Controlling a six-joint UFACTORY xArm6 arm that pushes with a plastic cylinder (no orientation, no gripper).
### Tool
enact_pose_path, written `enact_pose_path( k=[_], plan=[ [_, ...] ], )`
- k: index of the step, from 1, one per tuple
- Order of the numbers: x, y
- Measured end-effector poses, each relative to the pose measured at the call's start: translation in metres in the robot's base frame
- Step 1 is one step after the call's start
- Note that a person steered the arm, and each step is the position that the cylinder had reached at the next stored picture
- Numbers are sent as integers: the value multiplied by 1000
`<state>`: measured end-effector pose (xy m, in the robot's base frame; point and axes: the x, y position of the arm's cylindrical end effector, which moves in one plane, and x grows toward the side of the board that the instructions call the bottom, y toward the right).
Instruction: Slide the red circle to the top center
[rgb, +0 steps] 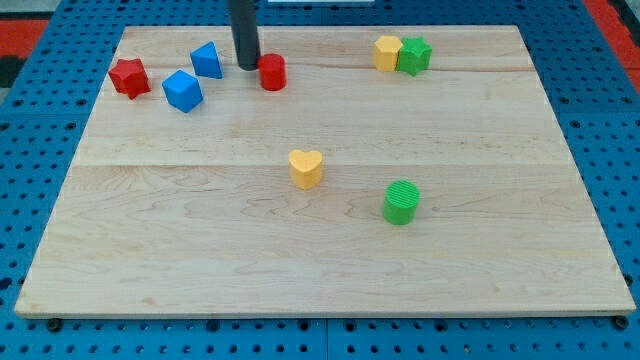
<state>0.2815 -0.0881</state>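
The red circle (272, 72) stands near the view's top, left of centre, on the wooden board (320, 250). My tip (247, 66) rests on the board just to the left of the red circle, touching or nearly touching its side. The dark rod rises from there out of the view's top.
A blue block (207, 60) and a blue cube (183, 90) lie left of my tip. A red star (129, 77) is at the far left. A yellow block (387, 52) and a green block (414, 55) touch at the top right. A yellow heart (306, 168) and a green cylinder (402, 202) lie mid-board.
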Motion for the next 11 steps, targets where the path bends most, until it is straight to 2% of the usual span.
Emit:
enact_pose_path(
  k=[1, 2, 4, 7, 8, 9, 10, 11],
  plan=[
    [27, -18],
    [53, -8],
    [23, 8],
    [-1, 73],
    [10, 81],
    [46, 92],
    [34, 122],
    [5, 123]
  ],
)
